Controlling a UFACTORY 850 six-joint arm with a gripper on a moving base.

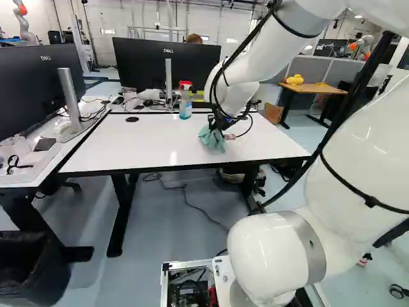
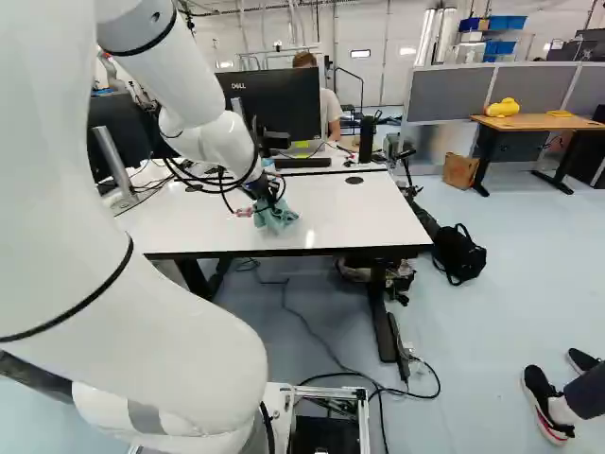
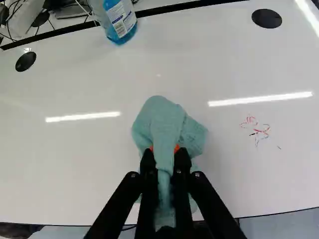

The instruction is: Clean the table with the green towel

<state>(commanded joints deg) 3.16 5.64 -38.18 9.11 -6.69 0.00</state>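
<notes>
My gripper (image 1: 217, 125) reaches down over the white table (image 1: 147, 144) in the left base view. In the wrist view the gripper (image 3: 165, 154) is shut on the green towel (image 3: 164, 122), whose cloth is pinched between both fingers and spreads out ahead of and around them. The towel looks to lie on or just above the tabletop; which, I cannot tell. Red and dark scribbles (image 3: 256, 130) mark the tabletop beside the towel in the wrist view. A spray bottle (image 1: 185, 102) with blue liquid and a red head stands at the table's far edge.
Monitors (image 1: 167, 64) stand on the desks behind and at the left. Two dark round caps (image 3: 266, 18) sit in the tabletop. Cables (image 1: 185, 188) run on the floor under the table. At the right of the right base view are a person's feet (image 2: 548, 402) and a black bag (image 2: 458, 253).
</notes>
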